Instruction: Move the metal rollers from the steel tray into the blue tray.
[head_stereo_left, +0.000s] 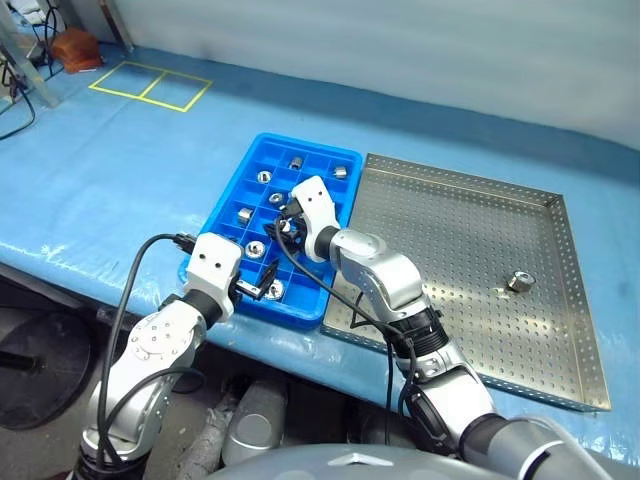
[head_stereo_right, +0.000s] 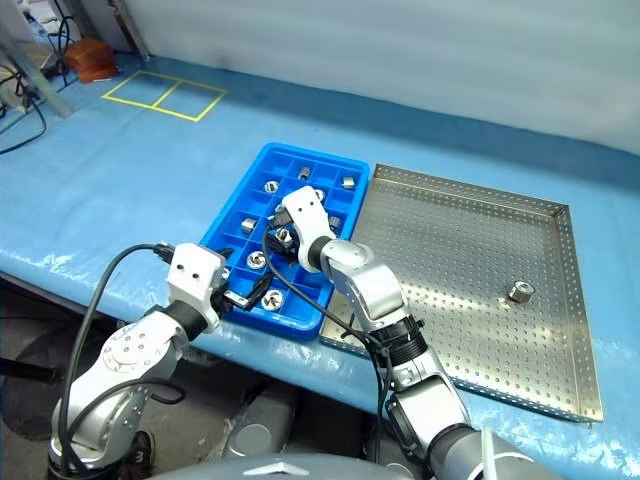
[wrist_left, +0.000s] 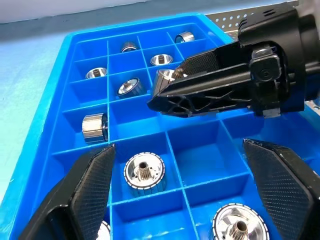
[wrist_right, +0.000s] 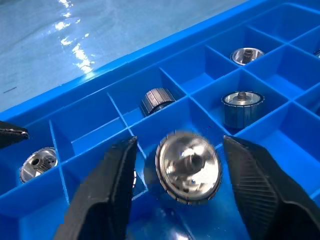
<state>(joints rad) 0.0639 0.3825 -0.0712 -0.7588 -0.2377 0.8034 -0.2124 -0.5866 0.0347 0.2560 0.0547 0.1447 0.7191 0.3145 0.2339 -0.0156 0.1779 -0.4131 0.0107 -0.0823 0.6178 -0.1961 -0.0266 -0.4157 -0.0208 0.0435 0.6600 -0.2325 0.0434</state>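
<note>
Blue plastic walls of the blue tray (head_stereo_left: 222, 205) divide it into square compartments, which I judge keep each piece apart from its neighbours. My right gripper (wrist_right: 180, 167) hangs over a middle compartment, fingers apart. A metal roller (wrist_right: 189, 167), blurred, sits in the gap between them, touching neither finger that I can see; I judge it is just released and dropping. My left gripper (wrist_left: 177, 187) waits at the tray's near end, fingers spread wide, holding nothing, presumably clear of the drop. Rollers already placed (wrist_left: 144, 171) are short, bright, ribbed cylinders with a dark centre bore, one to a compartment, some upright, some on their sides. One remaining roller (head_stereo_left: 518, 282) stands alone on the perforated steel tray (head_stereo_left: 440, 215), well apart from both hands.
</note>
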